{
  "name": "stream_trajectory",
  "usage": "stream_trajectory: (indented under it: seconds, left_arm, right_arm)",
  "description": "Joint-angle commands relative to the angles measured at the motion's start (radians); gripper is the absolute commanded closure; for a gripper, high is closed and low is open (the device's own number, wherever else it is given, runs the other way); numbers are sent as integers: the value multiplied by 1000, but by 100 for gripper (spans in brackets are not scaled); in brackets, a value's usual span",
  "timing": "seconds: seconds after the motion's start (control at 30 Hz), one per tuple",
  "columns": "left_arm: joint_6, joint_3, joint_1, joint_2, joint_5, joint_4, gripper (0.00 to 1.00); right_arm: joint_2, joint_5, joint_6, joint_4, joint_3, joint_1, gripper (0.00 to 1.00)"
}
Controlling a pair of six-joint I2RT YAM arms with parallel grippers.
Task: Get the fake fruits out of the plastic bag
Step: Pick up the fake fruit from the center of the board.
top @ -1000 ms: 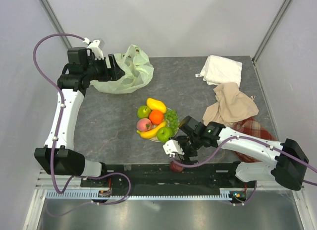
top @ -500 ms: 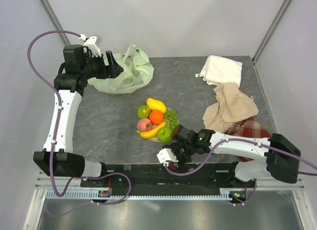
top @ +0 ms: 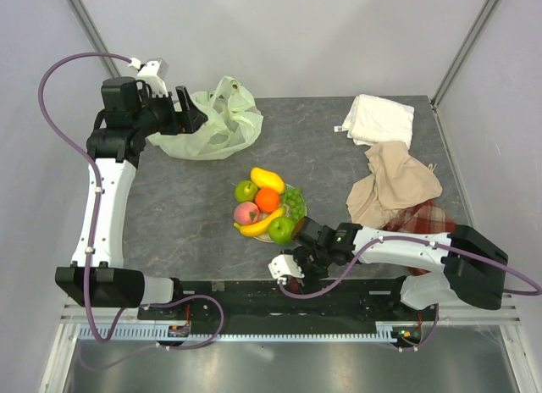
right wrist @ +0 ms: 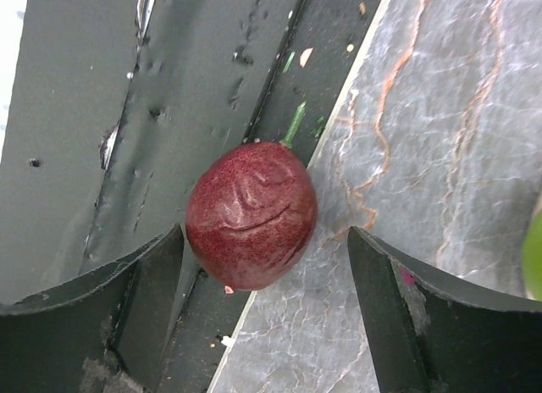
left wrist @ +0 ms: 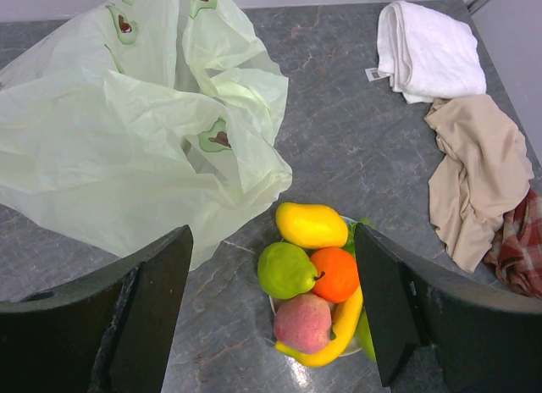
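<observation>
- Fake fruits (top: 269,208) piled mid-table, outside plastic bag (top: 216,126); dark purple fruit (right wrist: 251,215) at near edge.
- Right gripper (right wrist: 264,240) moved over it, spread, not touching.
- Left gripper (left wrist: 273,232) wide, empty; we can't read cloth tag (left wrist: 375,73).

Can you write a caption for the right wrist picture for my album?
Right gripper, open, around a dark red fruit at the table edge.
</observation>
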Motion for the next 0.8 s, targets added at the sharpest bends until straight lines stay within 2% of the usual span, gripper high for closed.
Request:
stream_trajectory:
  seconds: [0.0,0.07,0.2,0.4,0.53,0.63,0.77]
  left_arm:
    - [4,20,8,-8,23,29,15]
    - [4,22,8,-5,27,30,15]
    - [4,19,8,0,27,33,16]
    - [4,16,8,3,36,33,16]
    - [3,14,8,8,39,33,16]
    - [0,20,8,12,45,32,16]
    - [-13,38,8,25,57,35,16]
  right_arm:
    - [15,-7,-7,17,-9,5,18]
    - [12,-13,-11,17,-6,5,23]
    - [7,-36,8,5,29,5,43]
    - [-28,12,-62,-159,144,-12,56]
    - [-60,21,-117,-321,232,-80,59]
    - [-94,35,-131,-363,304,-150,59]
    - [-47,44,-131,-374,442,-230,58]
